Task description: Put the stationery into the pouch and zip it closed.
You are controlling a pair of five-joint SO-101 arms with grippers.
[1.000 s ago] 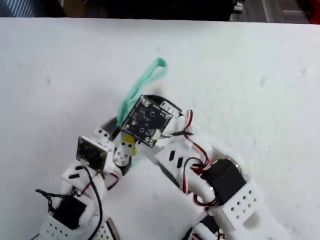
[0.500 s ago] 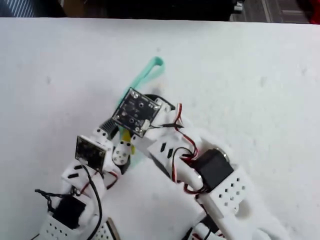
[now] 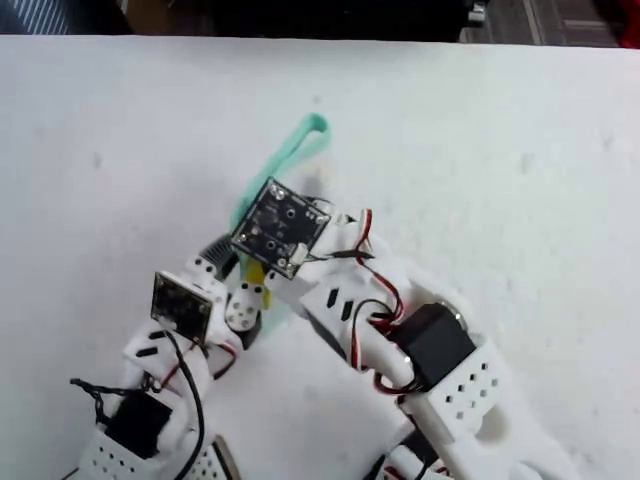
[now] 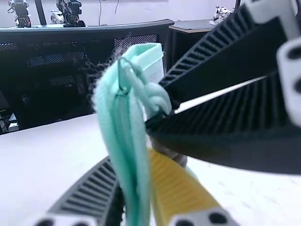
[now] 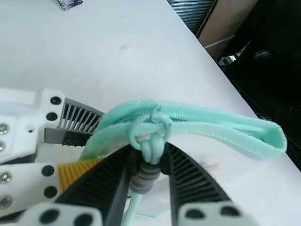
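While the left gripper (image 4: 129,207) clamps the near end of the mint pouch (image 3: 290,150) between its yellow finger (image 4: 174,193) and its black one, the right gripper (image 5: 149,157) has swung a little toward the desk's (image 3: 500,150) left edge and then eased partway back. Its jaws are pinched narrow on the zip pull (image 5: 151,136). The pouch lies slantwise near the middle of the desk, and its far tip has hardly shifted, so the left hold seems to anchor it well. I judge this to be the zipping stage. The short back-and-forth suggests the slider is being worked along, not running freely. How much of the zip is closed, and whether the stationery is inside, I cannot tell, because both wrists cover most of the pouch.

A small dark item (image 5: 68,4) lies on the desk beyond the left gripper, well apart from the pouch. The two grippers sit just beside each other, so further travel toward the left hold risks a knock, and the soft fabric bunches at the pull.
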